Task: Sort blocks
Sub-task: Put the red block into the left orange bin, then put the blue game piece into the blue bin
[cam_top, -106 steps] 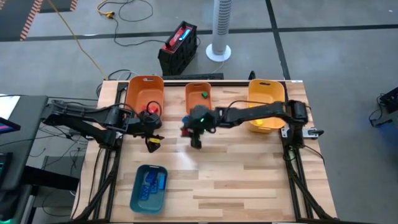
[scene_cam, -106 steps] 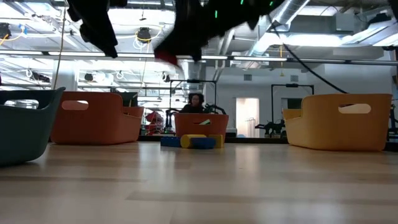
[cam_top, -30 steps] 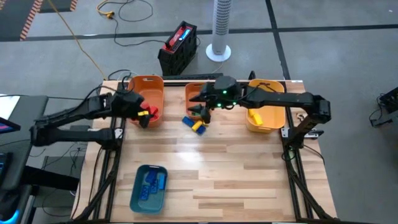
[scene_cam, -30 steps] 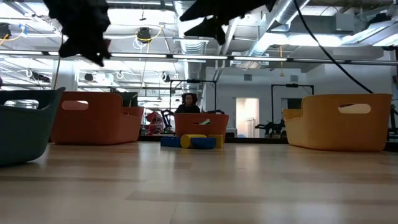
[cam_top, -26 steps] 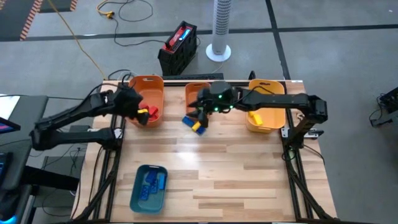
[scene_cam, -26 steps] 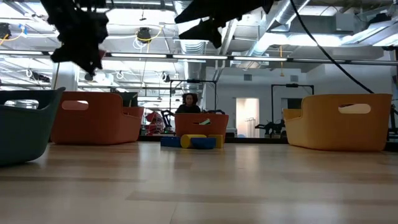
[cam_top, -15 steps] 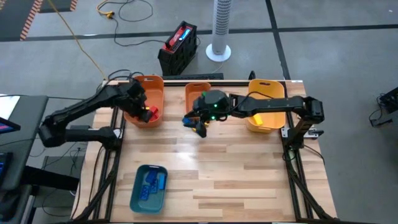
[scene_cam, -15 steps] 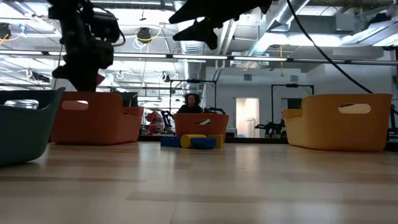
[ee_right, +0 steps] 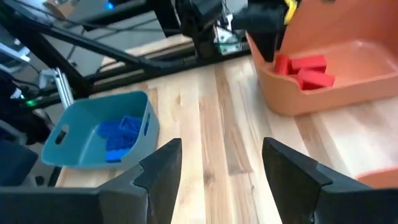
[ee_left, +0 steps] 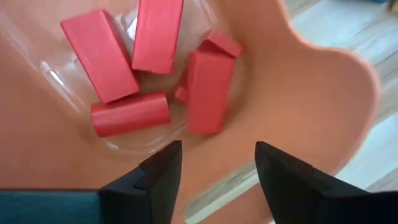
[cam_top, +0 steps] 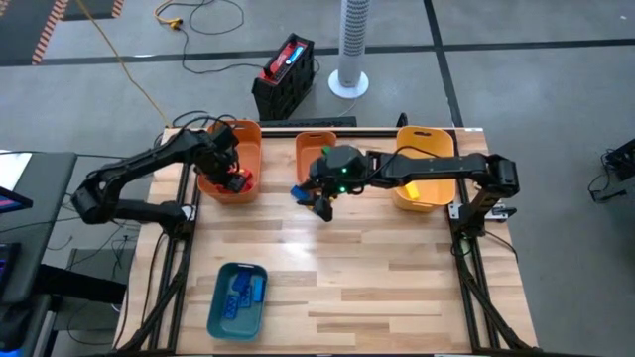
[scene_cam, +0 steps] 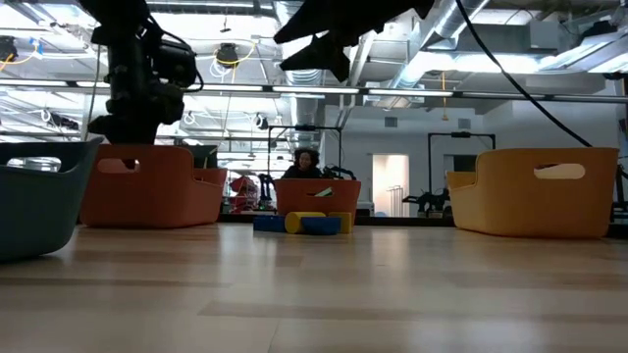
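Red blocks (ee_left: pixel 149 68) now lie loose below the opened left end effector (ee_left: pixel 214 165).

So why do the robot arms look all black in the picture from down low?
Low view: bright ceiling lights behind them turn the left gripper and right gripper into silhouettes. Left wrist view: the red blocks are evenly lit, with a shiny glare patch on the orange bin floor.

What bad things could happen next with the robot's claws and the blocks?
1. The left claw hangs open inside the orange bin above the red blocks; lifting out, it might bump the bin's wall and shove it.
2. The right claw hovers open over the blue and yellow blocks on the table; it may nudge them apart while reaching for one.
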You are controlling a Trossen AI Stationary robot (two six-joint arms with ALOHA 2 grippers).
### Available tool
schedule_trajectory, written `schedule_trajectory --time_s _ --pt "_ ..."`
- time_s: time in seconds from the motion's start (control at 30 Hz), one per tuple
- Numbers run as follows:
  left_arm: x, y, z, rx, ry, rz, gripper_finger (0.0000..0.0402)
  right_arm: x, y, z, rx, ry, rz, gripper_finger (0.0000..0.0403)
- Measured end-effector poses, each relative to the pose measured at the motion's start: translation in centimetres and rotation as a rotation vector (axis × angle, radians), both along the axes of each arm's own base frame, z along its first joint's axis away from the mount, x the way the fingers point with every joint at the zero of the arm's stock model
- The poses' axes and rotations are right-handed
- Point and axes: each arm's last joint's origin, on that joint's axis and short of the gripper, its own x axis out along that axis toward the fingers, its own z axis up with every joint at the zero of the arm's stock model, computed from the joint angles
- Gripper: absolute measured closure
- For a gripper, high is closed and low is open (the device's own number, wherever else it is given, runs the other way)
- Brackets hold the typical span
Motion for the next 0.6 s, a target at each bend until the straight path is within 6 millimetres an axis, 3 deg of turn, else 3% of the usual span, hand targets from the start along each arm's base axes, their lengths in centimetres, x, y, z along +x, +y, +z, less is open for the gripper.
schedule_trajectory --time_s 0.13,0.33,0.6 --pt "0.2 0.2 1.2 0.026 -0.017 -0.031 0.0193 -0.5 0.1 -0.8 -0.027 0.092 0.038 0.0168" --pt "0.9 0.8 4.4 0.116 -0.097 -0.065 0.0192 -1.7 1.0 -3.8 -0.138 0.371 0.194 0.0168" --pt "2.9 -0.4 8.2 0.237 -0.193 -0.125 0.0192 0.6 0.7 -8.3 -0.161 0.499 0.253 0.0168"
